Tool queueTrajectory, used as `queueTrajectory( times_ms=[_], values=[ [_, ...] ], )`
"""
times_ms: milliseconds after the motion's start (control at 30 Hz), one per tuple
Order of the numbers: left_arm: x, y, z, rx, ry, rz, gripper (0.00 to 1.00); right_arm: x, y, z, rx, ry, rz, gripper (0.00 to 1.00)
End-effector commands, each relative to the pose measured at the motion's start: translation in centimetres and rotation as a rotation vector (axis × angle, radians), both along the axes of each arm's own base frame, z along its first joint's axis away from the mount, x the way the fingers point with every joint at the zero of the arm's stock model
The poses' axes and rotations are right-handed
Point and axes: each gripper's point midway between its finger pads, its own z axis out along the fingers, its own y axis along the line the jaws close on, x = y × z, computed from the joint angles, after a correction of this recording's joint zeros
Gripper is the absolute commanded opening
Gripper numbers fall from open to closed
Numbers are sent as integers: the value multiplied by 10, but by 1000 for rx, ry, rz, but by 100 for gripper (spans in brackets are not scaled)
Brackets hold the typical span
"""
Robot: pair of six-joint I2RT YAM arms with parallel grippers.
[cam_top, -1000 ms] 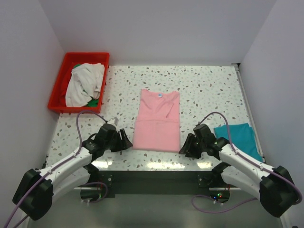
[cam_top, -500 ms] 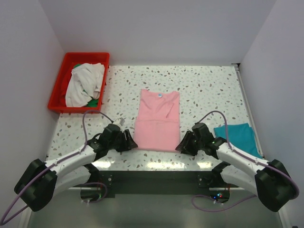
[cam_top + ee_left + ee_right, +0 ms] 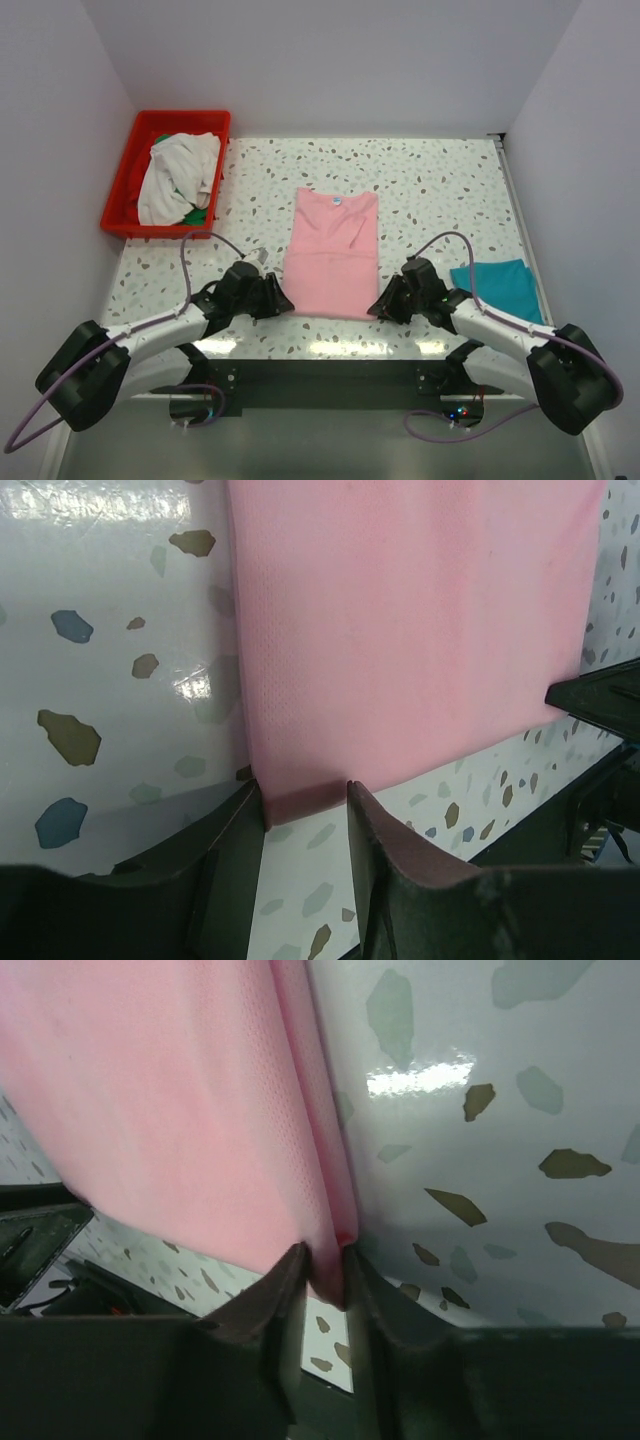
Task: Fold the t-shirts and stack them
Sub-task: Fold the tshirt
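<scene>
A light pink t-shirt (image 3: 330, 255) lies folded into a long strip mid-table, its neck label at the far end. My left gripper (image 3: 281, 299) sits at its near left corner. In the left wrist view that corner of the pink t-shirt (image 3: 400, 630) lies between the spread fingers of the left gripper (image 3: 303, 800), which is open. My right gripper (image 3: 379, 304) is at the near right corner. In the right wrist view the right gripper (image 3: 320, 1265) is shut on the pink t-shirt's (image 3: 180, 1110) bunched edge. A teal t-shirt (image 3: 500, 288) lies folded at the right.
A red crate (image 3: 120, 190) at the back left holds an off-white t-shirt (image 3: 178, 172) over a green one (image 3: 200, 215). White walls close in the left, right and far sides. The table's near edge runs just in front of both grippers.
Both grippers slid inward to the pink t-shirt's near corners. The left jaws narrowed around the left corner. The right jaws closed onto the right corner.
</scene>
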Motion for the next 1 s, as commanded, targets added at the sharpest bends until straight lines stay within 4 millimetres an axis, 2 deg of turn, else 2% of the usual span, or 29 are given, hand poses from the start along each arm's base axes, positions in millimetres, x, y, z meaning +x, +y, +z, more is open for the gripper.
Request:
queueTrajectory(
  times_ms=[0, 100, 133, 200, 233, 333, 500, 567, 633, 733, 767, 833, 933, 967],
  values=[
    [-27, 19, -34, 103, 112, -3, 42, -12, -16, -23, -86, 43, -10, 21],
    [-25, 14, -28, 88, 104, -12, 31, -10, -15, -19, -89, 28, 2, 11],
    [-24, 13, -26, 85, 98, -17, 23, -10, -16, -18, -98, 30, 7, 7],
    [-21, 8, -17, 70, 86, -29, 17, -8, -15, -10, -98, 7, 29, 3],
    [-21, 5, -12, 62, 72, -41, 9, -10, -15, -8, -100, 12, 41, 0],
    [-23, 1, -2, 54, 61, -58, 0, -18, -14, 1, -100, 0, 101, 0],
    [-38, 1, 9, 59, 54, -76, 0, -49, -11, 3, -128, -15, 204, 0],
    [-50, -1, 11, 66, 58, -86, 0, -64, -4, 12, -124, -57, 265, 0],
    [-67, -9, 18, 36, 59, -110, 0, -73, -9, 11, -151, -65, 255, 0],
    [-88, -9, 20, 50, 73, -121, 0, -88, -8, 15, -150, -86, 281, 0],
    [-89, -8, 22, 59, 60, -111, 0, -94, -5, 19, -142, -94, 300, 0],
    [-97, -11, 29, 48, 52, -123, 0, -95, -12, 20, -189, -109, 303, 0],
    [-93, -3, 39, 87, 19, -101, 0, -86, -14, 43, -220, -169, 299, 0],
    [-86, -5, 51, 81, -12, -84, 0, -84, -16, 47, -230, -186, 303, 0]
  ],
)
